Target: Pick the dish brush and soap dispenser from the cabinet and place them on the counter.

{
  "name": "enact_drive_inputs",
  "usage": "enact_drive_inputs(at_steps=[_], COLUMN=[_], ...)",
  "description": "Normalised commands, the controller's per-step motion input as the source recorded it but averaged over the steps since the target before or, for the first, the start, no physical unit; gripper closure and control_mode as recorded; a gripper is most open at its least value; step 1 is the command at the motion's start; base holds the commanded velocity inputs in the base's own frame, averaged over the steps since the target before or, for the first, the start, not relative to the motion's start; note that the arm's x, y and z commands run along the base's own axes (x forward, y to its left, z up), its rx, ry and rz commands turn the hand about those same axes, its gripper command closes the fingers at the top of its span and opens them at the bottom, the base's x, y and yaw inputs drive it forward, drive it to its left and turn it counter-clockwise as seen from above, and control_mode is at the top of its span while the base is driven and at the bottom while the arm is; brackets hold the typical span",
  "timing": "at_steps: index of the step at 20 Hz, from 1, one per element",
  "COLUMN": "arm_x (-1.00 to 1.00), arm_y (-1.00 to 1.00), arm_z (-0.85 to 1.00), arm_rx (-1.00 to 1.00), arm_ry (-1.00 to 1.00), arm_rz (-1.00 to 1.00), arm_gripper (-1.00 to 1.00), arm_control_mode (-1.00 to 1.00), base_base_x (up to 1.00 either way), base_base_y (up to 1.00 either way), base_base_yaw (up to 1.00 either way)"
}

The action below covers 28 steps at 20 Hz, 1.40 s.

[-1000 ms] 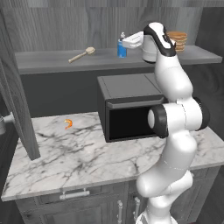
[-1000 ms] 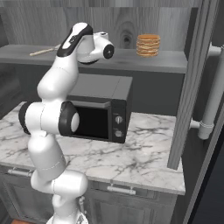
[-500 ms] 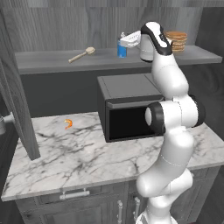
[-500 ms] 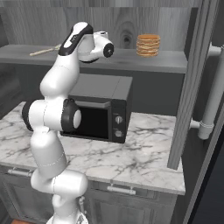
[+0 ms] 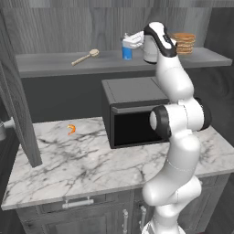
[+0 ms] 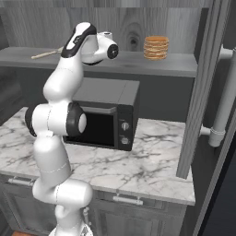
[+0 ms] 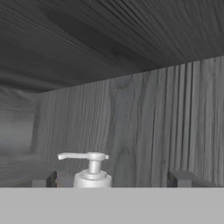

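The soap dispenser (image 5: 126, 52), a small blue bottle, stands on the grey shelf of the cabinet (image 5: 55, 64). My gripper (image 5: 132, 40) is open at the level of its pump top. In the hand view the white pump top (image 7: 89, 168) rises between my two dark fingertips (image 7: 43, 179), a little left of the midpoint of the gripper (image 7: 113, 179). Nothing is held. The dish brush (image 5: 85, 56), a tan stick with a round pale head, lies on the shelf to the left; it is seen as well in the right base view (image 6: 46, 54). The marble counter (image 5: 68, 160) lies below.
A black microwave (image 5: 132, 114) sits on the counter under the shelf. A stack of tan discs (image 6: 156, 48) stands on the shelf's right part. A small orange item (image 5: 71, 129) lies on the counter. Open cabinet doors (image 5: 18, 109) (image 6: 203, 87) flank the space.
The hand has edged slightly left, closer to the soap dispenser. The jaws have stayed open and nothing else moved.
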Motion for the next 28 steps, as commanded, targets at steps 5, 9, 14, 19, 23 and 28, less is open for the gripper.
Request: enact_drive_inputs(at_steps=[5,9,14,19,23,28], arm_x=[0.11,0.06,0.0,-0.03,-0.19,-0.3], arm_y=[0.07,0.01,0.0,0.0,0.0,0.01], arm_z=[0.0,0.0,0.0,0.0,0.0,0.0], arm_rx=[0.0,0.0,0.0,0.0,0.0,0.0], arm_ry=[0.0,0.0,0.0,0.0,0.0,0.0], arm_rz=[0.0,0.0,0.0,0.0,0.0,0.0], arm_gripper=[1.0,1.0,1.0,1.0,1.0,1.0], arm_control_mode=[-1.0,-1.0,-1.0,-1.0,-1.0,-1.0], base_base_x=[0.0,0.0,0.0,0.0,0.0,0.0], base_base_y=[0.0,0.0,0.0,0.0,0.0,0.0], base_base_yaw=[0.0,0.0,0.0,0.0,0.0,0.0])
